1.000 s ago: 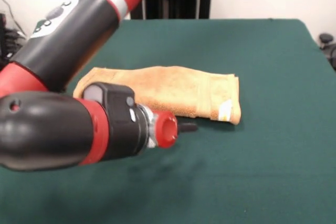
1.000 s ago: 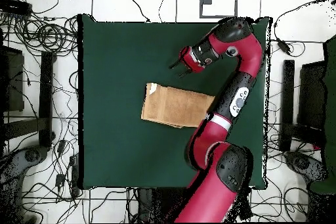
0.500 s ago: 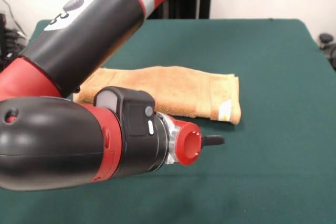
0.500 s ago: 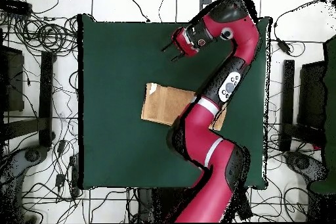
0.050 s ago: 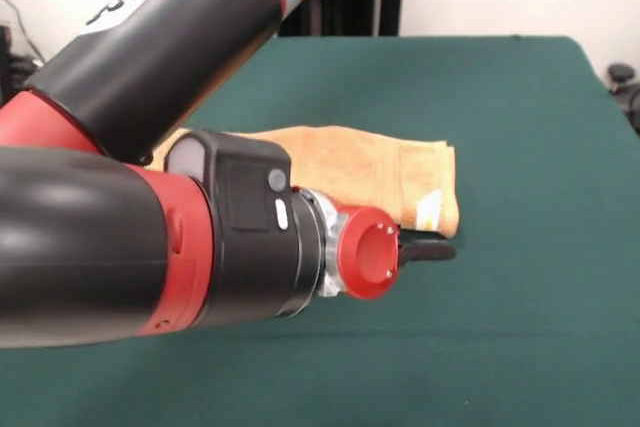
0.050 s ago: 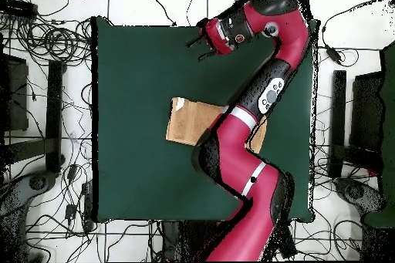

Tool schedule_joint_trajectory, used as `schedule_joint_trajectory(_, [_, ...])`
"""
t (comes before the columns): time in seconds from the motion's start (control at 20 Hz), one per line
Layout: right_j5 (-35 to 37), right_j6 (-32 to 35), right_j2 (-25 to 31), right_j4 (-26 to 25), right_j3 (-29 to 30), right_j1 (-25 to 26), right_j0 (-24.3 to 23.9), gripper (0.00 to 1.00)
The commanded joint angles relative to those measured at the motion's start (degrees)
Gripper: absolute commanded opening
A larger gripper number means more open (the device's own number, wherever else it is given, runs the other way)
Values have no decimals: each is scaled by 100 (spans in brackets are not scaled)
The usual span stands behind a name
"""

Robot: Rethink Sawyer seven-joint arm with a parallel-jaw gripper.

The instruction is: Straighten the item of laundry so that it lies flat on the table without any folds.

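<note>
The item of laundry, an orange-tan towel, lies folded over on the green table with a white tag at its right end. In the overhead view the towel sits mid-table, and the arm crosses above its right part, hiding it. My gripper hovers well away from the towel, close to the table's top edge in that view. Its fingers stand apart with nothing between them, so it is open. In the front view only a dark fingertip shows past the red wrist flange, in front of the towel's tag end.
The arm's big black and red links fill the left half of the front view and hide the towel's left end. In the overhead view, cables and dark equipment lie on the floor round the table.
The arm has swung the gripper away from the towel, up and to the left in the overhead view and closer to the camera in the front view. The towel has not moved.
</note>
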Motion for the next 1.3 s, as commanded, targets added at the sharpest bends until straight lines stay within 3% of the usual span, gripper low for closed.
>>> schedule_joint_trajectory(0.05, [791,1167,862,-431,-1052,120,113,100])
schedule_joint_trajectory(0.2, [1029,1575,892,-73,-1112,131,178,100])
schedule_joint_trajectory(0.5, [1320,2232,445,896,-1034,55,312,100])
schedule_joint_trajectory(0.8, [1487,2985,-238,2287,-840,-25,500,100])
schedule_joint_trajectory(1.1, [1459,4187,-1058,4259,-398,-39,729,100])
schedule_joint_trajectory(1.3, [1227,5285,-1814,6078,122,-90,871,100])
